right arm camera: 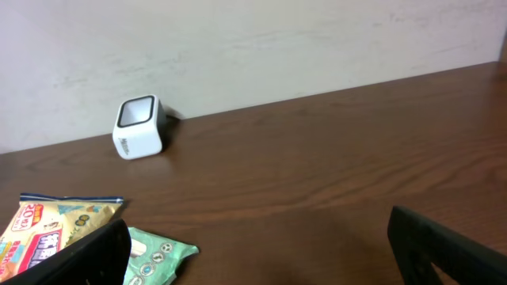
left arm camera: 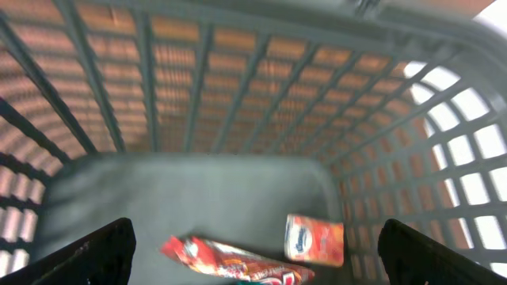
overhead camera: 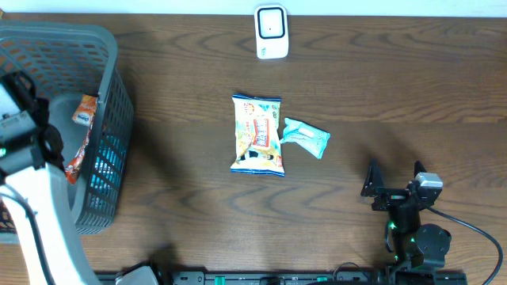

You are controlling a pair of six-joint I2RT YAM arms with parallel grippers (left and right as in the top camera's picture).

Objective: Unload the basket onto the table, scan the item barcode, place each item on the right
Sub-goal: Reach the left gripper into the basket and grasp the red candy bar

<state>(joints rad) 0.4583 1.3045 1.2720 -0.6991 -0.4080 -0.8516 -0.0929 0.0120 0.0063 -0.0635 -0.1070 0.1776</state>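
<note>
Snack bag: the snack bag [overhead camera: 257,134] lies flat in the middle of the table, its length running far to near. Its printed face is up, in white, yellow and blue, and no gripper touches it.
Teal packet: a small teal packet [overhead camera: 305,137] lies just right of the snack bag, tilted. Whether their edges touch I cannot tell.
Scanner: a white scanner [overhead camera: 271,32] with a dark window stands at the far edge, straight beyond the snack bag and well apart from it.
Surface: a dark brown table [overhead camera: 380,79] with a flowing wood grain.
Room: a pale, plain wall [right arm camera: 317,39] rises right behind the table's far edge.
Basket: a grey lattice basket [overhead camera: 71,36] stands at the left end of the table.
Count: one snack bag, one teal packet, one scanner, one basket, three packets inside the basket, two arms.
Basket contents: a long red packet [left arm camera: 230,261], a smaller orange packet [left arm camera: 314,239] and a teal packet lie on the basket floor, near each other.
Left gripper: the left gripper [left arm camera: 257,255] hangs above the basket and its three packets. Its fingers are spread out to the sides of its camera's view, holding nothing and touching nothing.
Right gripper: the right gripper [overhead camera: 394,180] sits at the near right of the table, well apart from the teal packet and pointed toward the far edge. Its fingers stand wide, with nothing between them and no item touched.
</note>
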